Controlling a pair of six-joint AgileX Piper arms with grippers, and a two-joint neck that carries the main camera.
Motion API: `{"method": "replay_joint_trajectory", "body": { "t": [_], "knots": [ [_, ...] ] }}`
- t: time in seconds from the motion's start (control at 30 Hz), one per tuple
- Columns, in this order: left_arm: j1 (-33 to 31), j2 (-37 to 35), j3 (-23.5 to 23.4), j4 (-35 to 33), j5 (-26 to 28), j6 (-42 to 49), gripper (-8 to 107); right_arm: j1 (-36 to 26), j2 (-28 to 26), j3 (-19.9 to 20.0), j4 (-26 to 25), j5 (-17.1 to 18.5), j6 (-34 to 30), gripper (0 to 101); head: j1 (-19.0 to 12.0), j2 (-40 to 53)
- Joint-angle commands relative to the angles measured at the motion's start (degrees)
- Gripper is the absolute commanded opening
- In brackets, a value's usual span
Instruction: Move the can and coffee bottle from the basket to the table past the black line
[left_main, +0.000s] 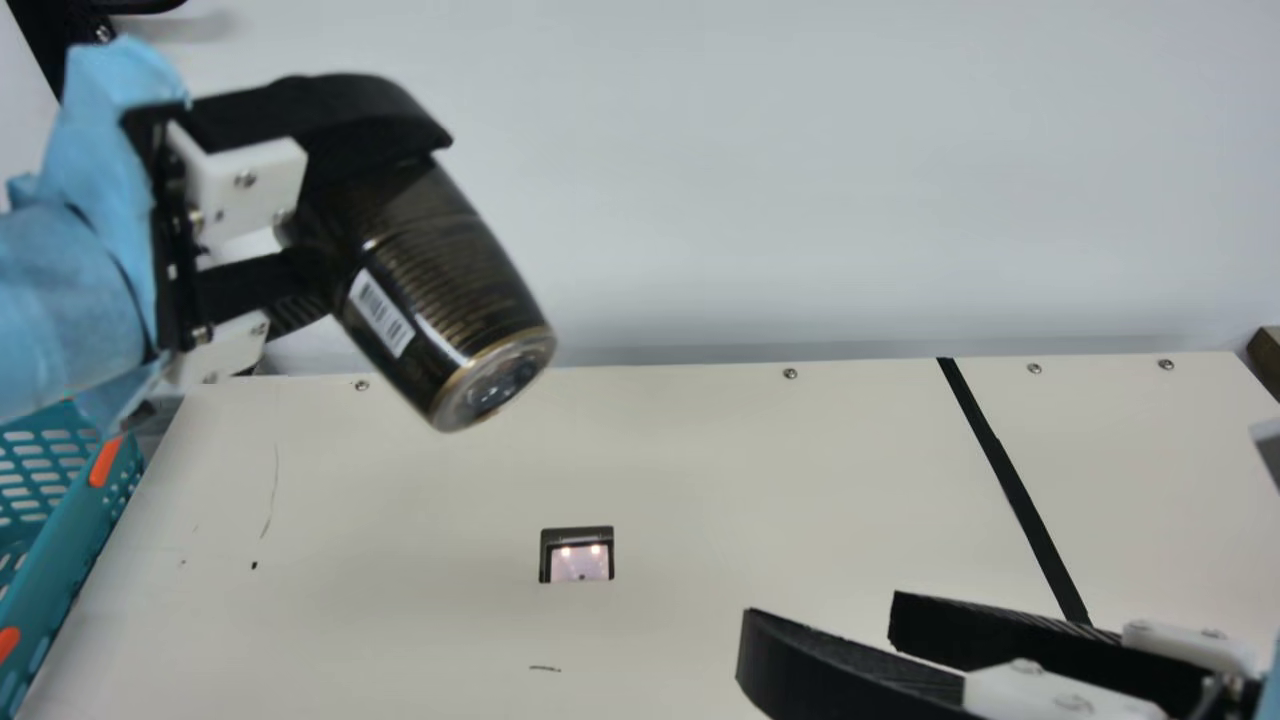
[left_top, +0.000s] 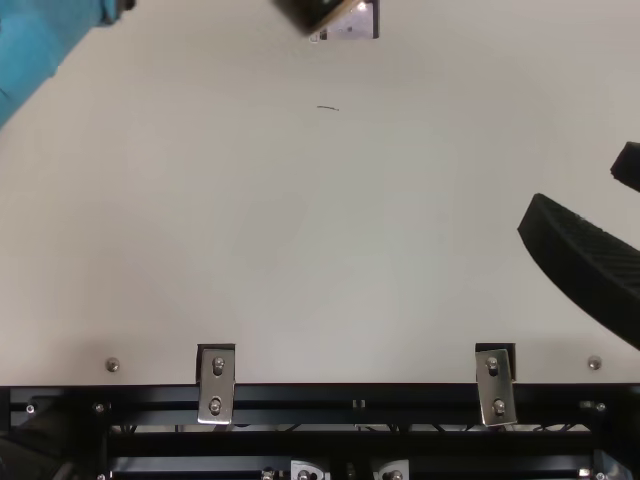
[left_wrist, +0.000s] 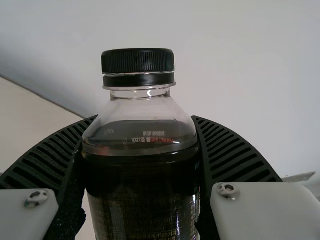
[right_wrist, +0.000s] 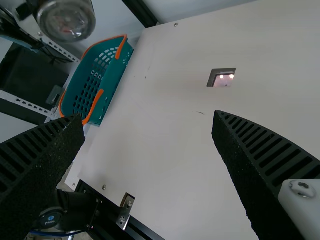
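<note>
My left gripper (left_main: 372, 220) is shut around the dark coffee bottle (left_main: 455, 295), raised above the table at the main view's upper left. The bottle tilts, its clear base pointing down and right. In the left wrist view the coffee bottle (left_wrist: 140, 172) stands between the pads of the left gripper (left_wrist: 145, 118), black cap beyond the fingertips. My right gripper (left_main: 825, 632) hangs open at the lower right; the right wrist view has the right gripper (right_wrist: 149, 119) with bare space between its fingers. The teal basket (left_main: 75, 545) is at the far left. A black line (left_main: 1020, 500) crosses the table's right part.
In the right wrist view the basket (right_wrist: 114, 82) with orange handles sits beside the table's edge. A small dark-framed panel (left_main: 578, 556) is set in the tabletop (left_main: 400, 560). A dark block (left_main: 1266, 358) shows at the far right edge. Metal brackets (left_top: 216, 385) line the near edge.
</note>
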Motion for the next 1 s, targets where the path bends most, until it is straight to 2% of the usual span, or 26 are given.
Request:
{"method": "replay_joint_trajectory", "body": {
  "t": [0.0,0.2,0.5,0.77,0.97],
  "knots": [
    [2.9,-0.3,2.8,-7.8,2.2,7.6,10,0.0,0.0,0.0,0.0,0.0,0.0,101,-1.5,-0.5],
    [10.2,-0.8,9.6,-20.8,8.6,18.9,10,0.0,0.0,0.0,0.0,0.0,0.0,101,-1.5,-0.5],
    [17.5,-0.1,20.0,-35.3,19.0,30.8,10,0.0,0.0,0.0,0.0,0.0,0.0,101,-1.5,-0.5],
    [15.7,-0.5,27.0,-42.3,23.8,35.8,10,0.0,0.0,0.0,0.0,0.0,0.0,101,-1.5,-0.5],
    [15.5,-0.8,27.4,-42.3,23.9,35.8,10,0.0,0.0,0.0,0.0,0.0,0.0,101,-1.5,-0.5]
  ]
}}
